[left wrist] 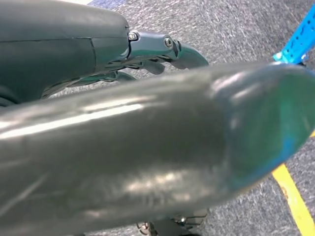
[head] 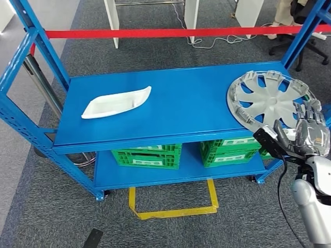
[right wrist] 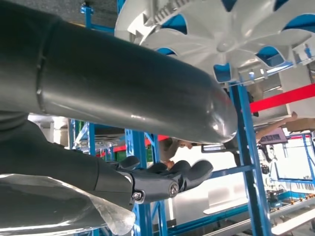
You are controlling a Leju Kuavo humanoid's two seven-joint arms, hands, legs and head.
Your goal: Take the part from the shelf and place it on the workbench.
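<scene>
A silver wheel cover lies at the right end of the blue shelf's top board, reaching past the board's right edge. My right hand is at the cover's near right rim, its fingers clear of the rim. From the right wrist, the cover lies beyond the thumb of the hand, and nothing sits between thumb and fingers. A long white part rests on the board's left half. My left hand hangs over the carpet and holds nothing.
Several green crates stand on the lower shelf. Blue uprights frame the rack. A red tape runs behind it, and yellow tape marks the floor in front. A person sits at the back right.
</scene>
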